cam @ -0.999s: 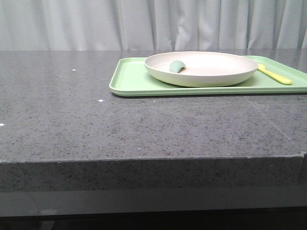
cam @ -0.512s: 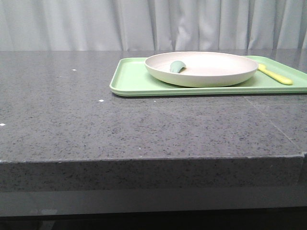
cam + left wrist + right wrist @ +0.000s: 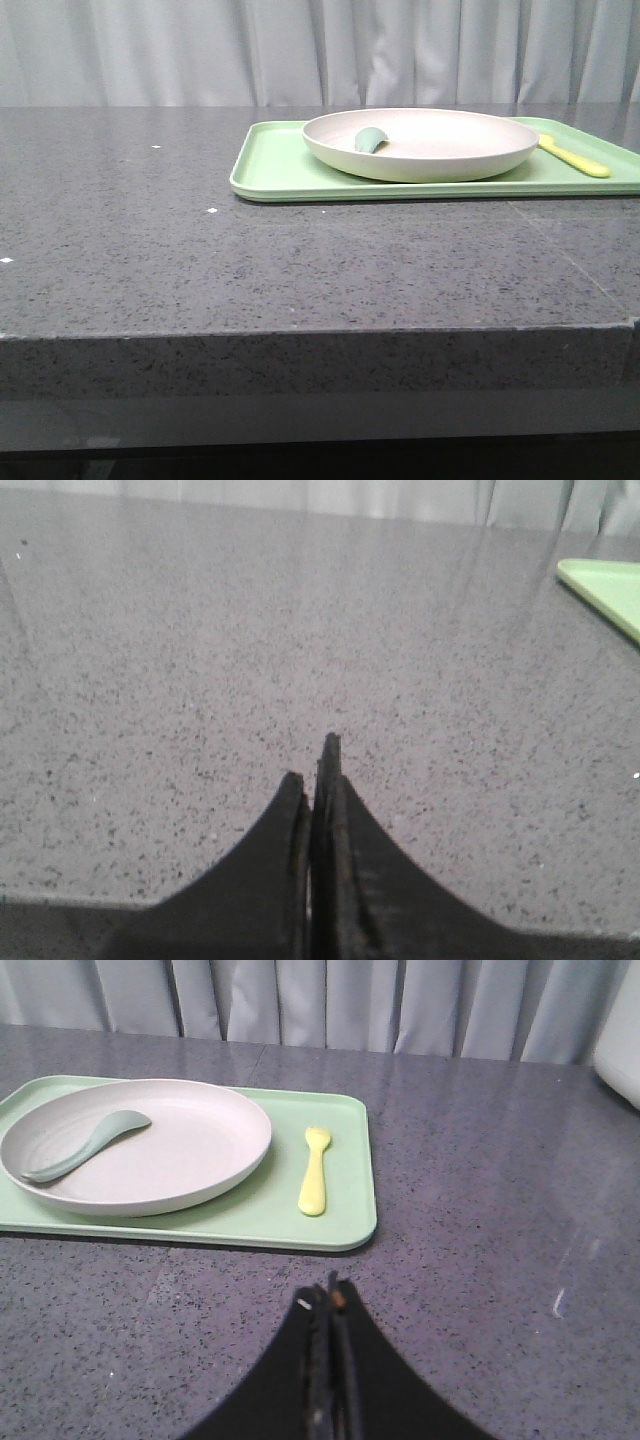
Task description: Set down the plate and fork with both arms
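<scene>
Plate (image 3: 135, 1145) sat on tray (image 3: 345, 1220), far right of worktop (image 3: 150, 250); fork (image 3: 315, 1172) just right of it. Left pincer (image 3: 318, 780) and right pincer (image 3: 330, 1305) clenched, empty, well short. Spoon (image 3: 85, 1145) lay in plate, probably loose: could slide out on tilted lift. Thin fork might slip.

We only see our own hardware in the two wrist views; none of it appears in the front view. Left gripper (image 3: 318, 780): two matte black fingers (image 3: 285, 830), broad at the base, curving in to narrow tips, with a thin dark seam between them. Right gripper (image 3: 330, 1295): same black curved profile, fingers (image 3: 305, 1360) tapering to slim tips, a small light fleck at the tip edges. We can't make out any cables, screws or markings.
</scene>
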`<state>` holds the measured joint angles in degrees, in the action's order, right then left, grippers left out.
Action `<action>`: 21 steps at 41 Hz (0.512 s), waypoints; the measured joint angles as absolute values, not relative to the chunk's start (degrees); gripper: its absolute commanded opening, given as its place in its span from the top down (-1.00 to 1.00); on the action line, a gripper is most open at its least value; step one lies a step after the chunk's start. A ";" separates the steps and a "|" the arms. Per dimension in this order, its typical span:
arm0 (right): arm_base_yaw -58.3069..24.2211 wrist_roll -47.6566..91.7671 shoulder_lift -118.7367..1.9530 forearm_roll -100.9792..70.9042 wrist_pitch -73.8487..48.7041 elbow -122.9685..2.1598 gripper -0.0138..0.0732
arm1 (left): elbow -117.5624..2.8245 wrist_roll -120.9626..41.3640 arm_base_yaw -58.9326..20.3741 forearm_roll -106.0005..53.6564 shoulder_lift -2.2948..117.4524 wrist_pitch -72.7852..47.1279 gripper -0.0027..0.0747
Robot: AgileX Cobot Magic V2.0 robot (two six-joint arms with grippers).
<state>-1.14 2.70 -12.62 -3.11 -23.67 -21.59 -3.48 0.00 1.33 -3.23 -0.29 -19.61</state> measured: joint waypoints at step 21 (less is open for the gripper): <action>-1.14 2.70 -12.52 -3.11 -23.67 -21.59 0.84 | 0.32 0.00 1.33 -3.23 -0.29 -7.93 0.98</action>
<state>-1.14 2.70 -12.52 -3.11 -23.67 -21.59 0.32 0.00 1.33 -3.23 -0.29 -7.93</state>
